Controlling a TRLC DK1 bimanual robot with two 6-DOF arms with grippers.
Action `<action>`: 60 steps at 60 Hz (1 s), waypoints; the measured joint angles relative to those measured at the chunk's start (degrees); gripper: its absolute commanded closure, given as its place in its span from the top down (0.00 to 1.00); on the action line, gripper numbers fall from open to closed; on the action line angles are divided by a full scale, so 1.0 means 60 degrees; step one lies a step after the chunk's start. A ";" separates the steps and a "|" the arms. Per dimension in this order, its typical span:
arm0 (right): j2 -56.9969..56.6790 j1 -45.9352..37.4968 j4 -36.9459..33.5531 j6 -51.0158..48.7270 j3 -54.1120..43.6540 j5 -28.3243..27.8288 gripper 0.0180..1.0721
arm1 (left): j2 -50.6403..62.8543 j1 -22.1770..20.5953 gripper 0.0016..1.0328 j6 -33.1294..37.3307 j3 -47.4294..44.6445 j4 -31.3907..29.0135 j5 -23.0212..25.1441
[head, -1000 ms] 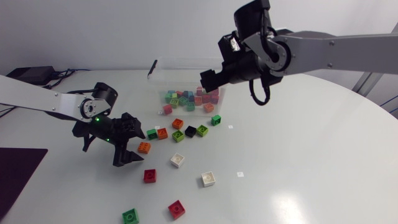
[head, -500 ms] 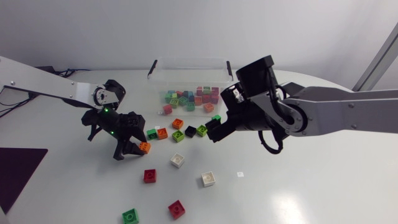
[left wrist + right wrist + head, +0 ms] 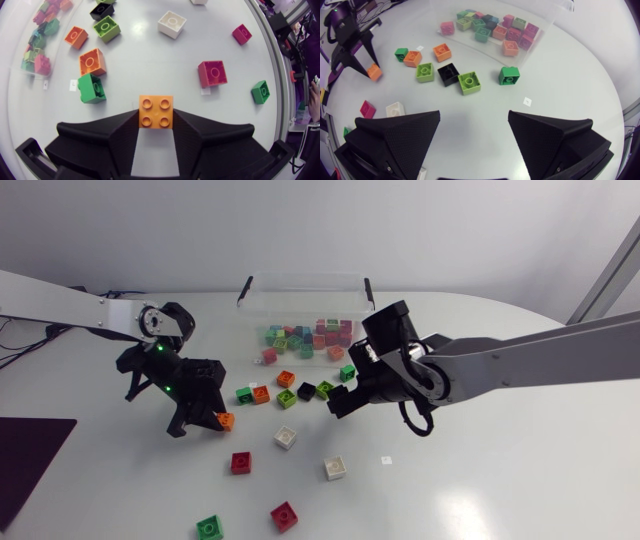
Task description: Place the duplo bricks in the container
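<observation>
An orange duplo brick (image 3: pixel 156 111) sits between the fingers of my left gripper (image 3: pixel 156 115), which is shut on it from both sides, low over the table at the left (image 3: pixel 212 418). My right gripper (image 3: pixel 340 398) hangs open above the middle of the table. In the right wrist view, ahead of the right gripper (image 3: pixel 474 117), lie a black brick (image 3: pixel 448 73), a lime brick (image 3: pixel 469 82) and a green brick (image 3: pixel 509 75). The clear container (image 3: pixel 305 283) at the back holds several coloured bricks.
Several loose bricks lie in front of the container. Nearer the front edge lie a white brick (image 3: pixel 285 437), a red brick (image 3: pixel 241 462), another white one (image 3: pixel 335 468), a green one (image 3: pixel 209 527) and a red one (image 3: pixel 284 515). A dark mat (image 3: pixel 25 455) lies at the left edge.
My left gripper has shut on the orange brick. My right arm has swung down from above the container to just over the loose bricks, still open.
</observation>
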 measured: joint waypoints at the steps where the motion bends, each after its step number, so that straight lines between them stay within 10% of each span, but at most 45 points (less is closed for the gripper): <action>1: 0.0142 -0.0076 0.0018 -0.0004 0.0073 -0.0011 0.92 | -0.0091 0.0007 0.22 -0.0055 0.0000 -0.0040 0.0004; 38: 0.3005 -0.1151 0.2896 -0.0794 0.1213 -0.0095 0.88 | -0.2528 -0.0382 0.23 -0.3439 0.0998 0.0892 0.1432; 60: 0.3836 -0.1151 0.3330 -0.0798 0.1716 -0.0069 0.63 | -0.2368 -0.0831 0.23 -0.5482 0.2109 0.2386 0.1468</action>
